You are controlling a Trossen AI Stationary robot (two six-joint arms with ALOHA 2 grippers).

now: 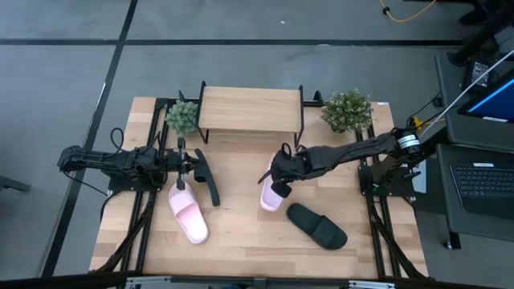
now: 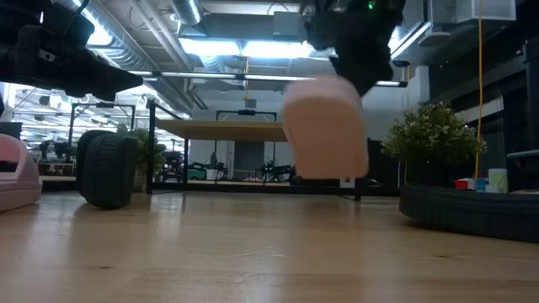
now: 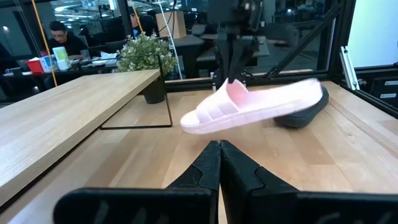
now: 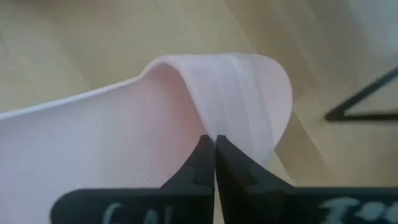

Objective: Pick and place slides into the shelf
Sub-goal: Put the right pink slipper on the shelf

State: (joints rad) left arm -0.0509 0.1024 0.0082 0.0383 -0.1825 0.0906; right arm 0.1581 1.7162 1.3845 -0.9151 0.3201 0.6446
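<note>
The right gripper (image 1: pixel 280 178) is pinched shut on the strap of a pink slide (image 1: pixel 271 195), holding it clear of the table (image 1: pixel 241 241) in front of the shelf (image 1: pixel 250 107), while the left gripper (image 1: pixel 186 167), fingers closed and empty, waits beside a black slide (image 1: pixel 207 177)

No text, label, brand or number can be read with certainty. In the right wrist view, at the bottom edge of the frame, pale marks sit on the dark body of the right gripper (image 4: pixel 214 163); they resemble letters, but only their cut-off tops show and they cannot be made out.
</note>
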